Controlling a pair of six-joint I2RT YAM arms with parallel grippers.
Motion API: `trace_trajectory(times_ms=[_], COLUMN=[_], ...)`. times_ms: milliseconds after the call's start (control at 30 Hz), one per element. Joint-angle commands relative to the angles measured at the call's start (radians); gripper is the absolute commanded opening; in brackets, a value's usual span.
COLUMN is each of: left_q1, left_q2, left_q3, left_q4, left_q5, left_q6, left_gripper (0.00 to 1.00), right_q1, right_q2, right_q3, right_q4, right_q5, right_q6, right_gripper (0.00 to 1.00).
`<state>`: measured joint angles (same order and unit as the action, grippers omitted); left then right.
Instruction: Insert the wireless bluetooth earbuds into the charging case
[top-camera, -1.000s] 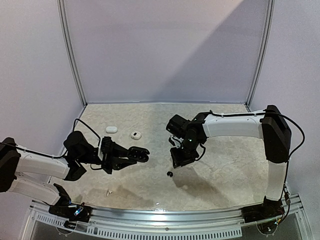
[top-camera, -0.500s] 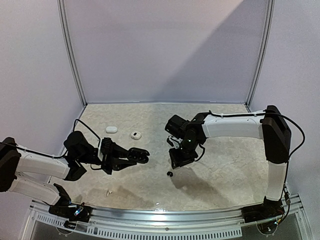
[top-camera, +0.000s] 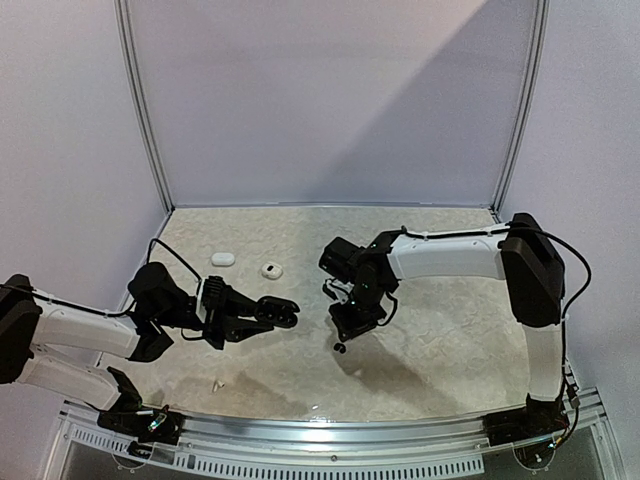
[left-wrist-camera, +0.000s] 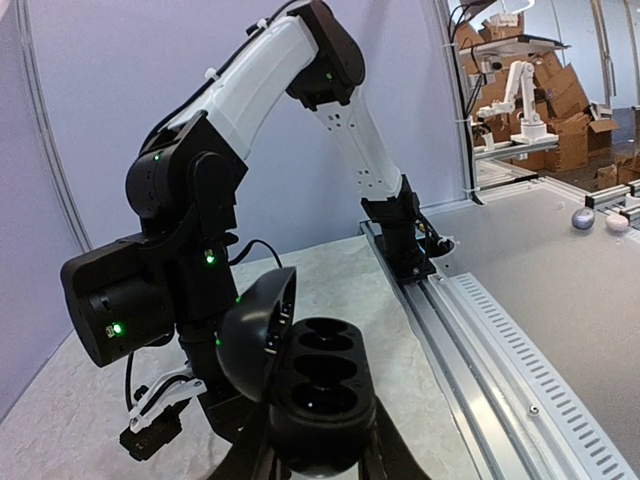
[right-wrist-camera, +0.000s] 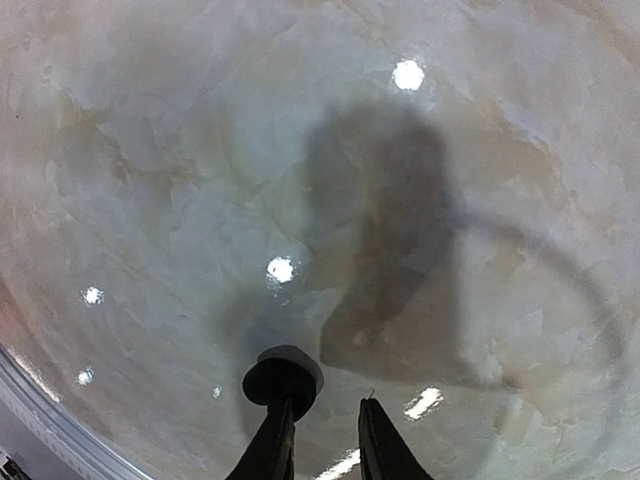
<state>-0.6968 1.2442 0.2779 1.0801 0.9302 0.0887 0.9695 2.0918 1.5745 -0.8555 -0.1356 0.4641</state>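
Wireless bluetooth earbuds: a black bud (right-wrist-camera: 283, 372) loose on the table (top-camera: 450, 340), right at the tip of one finger of the right gripper (right-wrist-camera: 324, 410) (outside the gap, not within it). That claw's fingers slightly apart, bare surface between them. Tiny white bud (top-camera: 217, 383) at the near left. Black charging case (left-wrist-camera: 322, 385) clamped in the left gripper (left-wrist-camera: 318, 462), lid swung open, round hollows showing. Farther back on the left, a closed white case (top-camera: 223, 259) and, just right of it, a second white case (top-camera: 271, 269) with a dark middle. Table pale, marbled, glossy, dotted with lamp glints. Lilac walls (top-camera: 330, 100) behind and at both sides, metal rail (top-camera: 330, 432) along the near edge. Past the rail, in the left wrist view, stacked cardboard boxes (left-wrist-camera: 560, 95), too blurred for any lettering to be read.
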Motion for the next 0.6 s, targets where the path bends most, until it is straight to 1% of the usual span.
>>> trace_trajectory(times_ms=[0, 233, 567], left_q1=[-0.020, -0.020, -0.021], left_q2=[0.008, 0.007, 0.004], left_q3=[0.011, 0.012, 0.010], left_q4=[-0.006, -0.009, -0.022], left_q5=[-0.002, -0.003, -0.003], left_q6=[0.019, 0.023, 0.037], left_gripper=[0.00, 0.00, 0.00], right_q1=[0.003, 0.005, 0.016], right_q2=[0.022, 0.028, 0.034], right_q3=[-0.014, -0.064, -0.062], right_q4=[-0.006, 0.043, 0.074], right_q5=[-0.009, -0.047, -0.086], right_q6=[-0.020, -0.009, -0.009], right_gripper=[0.22, 0.22, 0.22])
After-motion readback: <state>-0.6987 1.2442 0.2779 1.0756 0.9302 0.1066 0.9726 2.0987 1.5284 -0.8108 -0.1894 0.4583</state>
